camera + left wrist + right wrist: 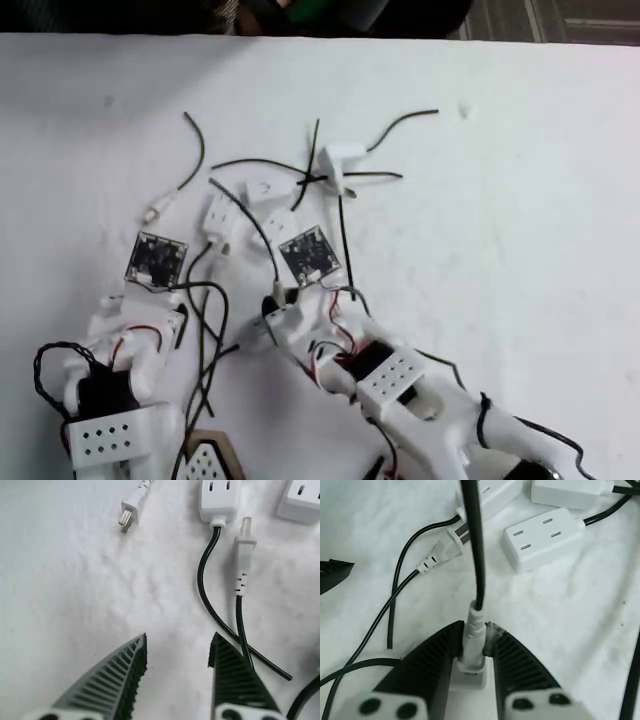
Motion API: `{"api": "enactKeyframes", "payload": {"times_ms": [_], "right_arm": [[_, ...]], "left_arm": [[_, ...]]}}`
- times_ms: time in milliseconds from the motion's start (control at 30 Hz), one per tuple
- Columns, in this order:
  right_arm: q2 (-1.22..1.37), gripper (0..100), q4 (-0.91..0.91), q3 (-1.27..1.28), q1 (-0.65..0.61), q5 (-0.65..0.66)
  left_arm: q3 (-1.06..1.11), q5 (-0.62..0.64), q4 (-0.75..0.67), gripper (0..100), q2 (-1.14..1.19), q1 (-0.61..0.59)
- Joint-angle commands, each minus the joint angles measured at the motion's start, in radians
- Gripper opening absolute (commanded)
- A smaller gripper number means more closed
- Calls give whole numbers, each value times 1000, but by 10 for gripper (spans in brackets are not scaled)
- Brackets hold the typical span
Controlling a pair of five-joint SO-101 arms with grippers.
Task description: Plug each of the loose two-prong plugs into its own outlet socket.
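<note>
My right gripper (474, 627) is shut on a white two-prong plug (471, 645), whose black cord (474, 540) runs away from the fingers. Ahead of it lies a white outlet socket (542, 537) with its slots facing up. A second plug (447, 545) lies against another socket (487, 495). My left gripper (178, 647) hangs open over bare table. Beyond it are a loose plug (128, 510), a socket (219, 497) with a black cord, and a plug (244, 555) beside that cord. In the high view the sockets (265, 192) cluster mid-table, with the loose plug (155, 212) to their left.
A third socket (340, 160) sits farther back among crossing black cords (345, 230). Another socket (302, 497) lies next to the corded one. The white table (540, 200) is bare on its right half. A dark fingertip (332, 572) of the other arm shows off to the side.
</note>
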Motion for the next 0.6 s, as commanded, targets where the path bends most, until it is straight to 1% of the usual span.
{"api": "enactKeyframes", "payload": {"times_ms": [0,167,300,433,567], "right_arm": [[35,17,-10,-11,-7,15],[-2,17,76,-5,-8,57],[-45,17,174,-5,-8,60],[-90,17,282,-5,-8,133],[-119,17,340,-5,-8,181]], "left_arm": [[-15,-2,-3,211,-13,-8],[-15,-2,-3,211,-13,-8],[-15,-2,-3,211,-13,-8],[-15,-2,-3,211,-13,-8],[-15,-3,-3,211,-13,-8]]}}
